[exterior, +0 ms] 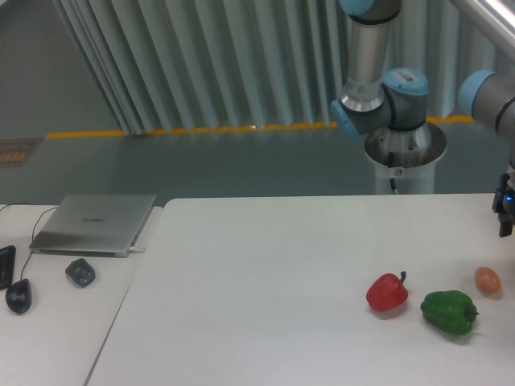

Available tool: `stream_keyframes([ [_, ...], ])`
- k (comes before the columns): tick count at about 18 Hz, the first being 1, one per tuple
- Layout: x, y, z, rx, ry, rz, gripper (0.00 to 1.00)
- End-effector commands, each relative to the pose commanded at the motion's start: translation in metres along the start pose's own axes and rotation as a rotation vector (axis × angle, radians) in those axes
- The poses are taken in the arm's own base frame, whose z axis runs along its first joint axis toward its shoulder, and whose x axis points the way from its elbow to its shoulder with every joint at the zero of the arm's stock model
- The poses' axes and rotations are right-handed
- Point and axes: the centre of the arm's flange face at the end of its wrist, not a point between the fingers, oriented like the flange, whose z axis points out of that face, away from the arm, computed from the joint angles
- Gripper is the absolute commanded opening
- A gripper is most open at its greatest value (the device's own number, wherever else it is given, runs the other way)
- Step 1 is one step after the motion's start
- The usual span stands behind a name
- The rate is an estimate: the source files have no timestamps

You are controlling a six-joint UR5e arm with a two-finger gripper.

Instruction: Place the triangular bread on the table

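One fixed camera looks across the table (265,265) from its front, slightly above

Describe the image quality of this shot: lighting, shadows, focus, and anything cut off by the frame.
Fixed camera view: soft, even, cool-tinted light; the white table looks flat with no harsh glare. The red pepper and green pepper cast only faint shadows. Focus is mildly soft overall, with no motion blur. The gripper is cropped by the right edge, so its jaws cannot be read. No triangular bread appears in frame.
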Motion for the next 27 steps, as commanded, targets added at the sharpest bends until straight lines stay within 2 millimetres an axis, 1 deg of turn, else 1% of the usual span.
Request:
stream_keyframes([
  [1,0.000,0.006,0.000,-0.010,0.003,-0.006,1.00],
  [2,0.000,0.007,0.000,-0.015,0.001,-0.009,1.00],
  [3,0.000,0.015,0.001,-0.018,0.008,-0.014,1.00],
  [4,0.001,0.030,0.003,-0.007,0.024,-0.019,1.00],
  [5,0.002,0.039,0.004,0.006,0.032,-0.028,1.00],
  [8,0.006,0.076,0.011,0.084,0.073,-0.102,1.00],
  [9,0.009,0.102,0.014,0.122,0.077,-0.154,1.00],
  [10,0.011,0.118,0.017,0.133,0.079,-0.184,1.00],
  [11,0.014,0.142,0.023,0.150,0.082,-0.228,1.00],
  [13,0.016,0.168,0.028,0.196,0.070,-0.282,1.00],
  [14,0.016,0.181,0.037,0.206,0.078,-0.311,1.00],
  [17,0.013,0.203,0.060,0.233,0.102,-0.370,1.00],
  [20,0.008,0.221,0.075,0.274,0.109,-0.440,1.00],
  [23,0.003,0.223,0.084,0.272,0.102,-0.488,1.00],
  [25,-0.003,0.218,0.085,0.289,0.089,-0.549,1.00],
  [27,-0.007,0.215,0.092,0.287,0.079,-0.555,1.00],
])
